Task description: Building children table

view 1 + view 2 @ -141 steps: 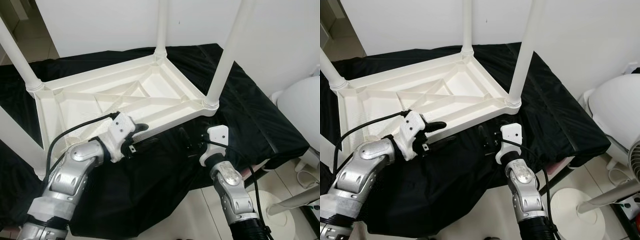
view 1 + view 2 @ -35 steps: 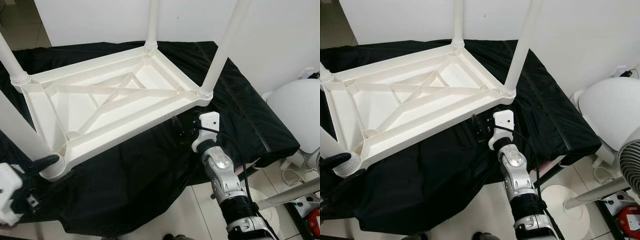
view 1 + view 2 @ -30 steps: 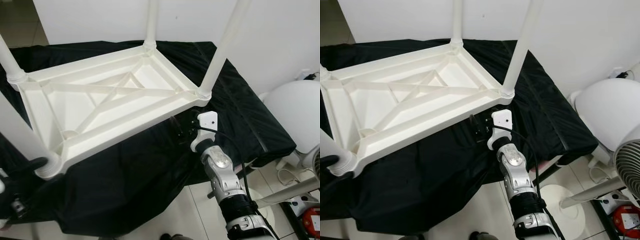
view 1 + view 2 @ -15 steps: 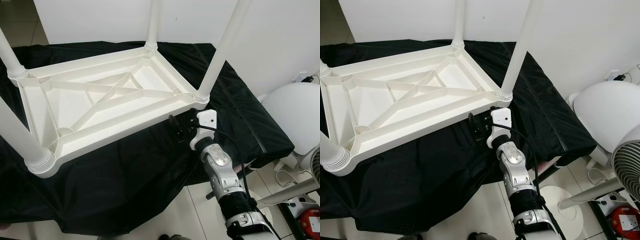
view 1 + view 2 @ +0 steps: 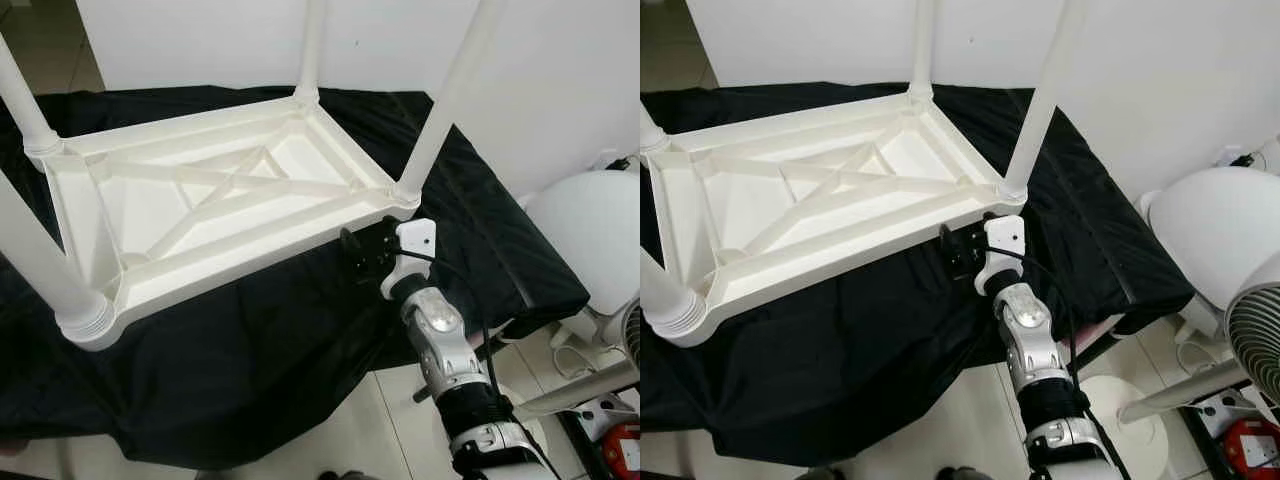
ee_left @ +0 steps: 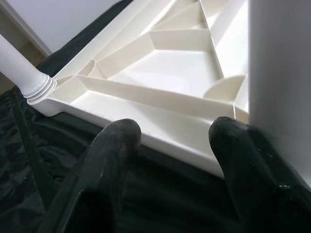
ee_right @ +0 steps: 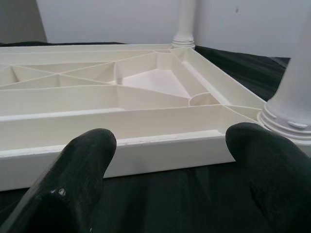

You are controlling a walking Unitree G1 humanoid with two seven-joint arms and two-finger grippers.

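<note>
On the black cloth (image 5: 300, 340) | upside-down white table (image 5: 220, 215) is laid | right gripper (image 5: 362, 255) is held wide open just beside its rim, nothing gripped | left gripper (image 6: 170, 145) is spread open near another edge, nothing gripped

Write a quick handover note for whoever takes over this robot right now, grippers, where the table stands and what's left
Right gripper: open, empty, at the near long edge of the white table, close to the near right leg.
Left gripper: open, empty, by the table's edge beside another leg.
Table lies upside down on the black cloth; all four legs stand up in their corner sockets.
Left: probably check the legs are tight, then turn it upright.
</note>
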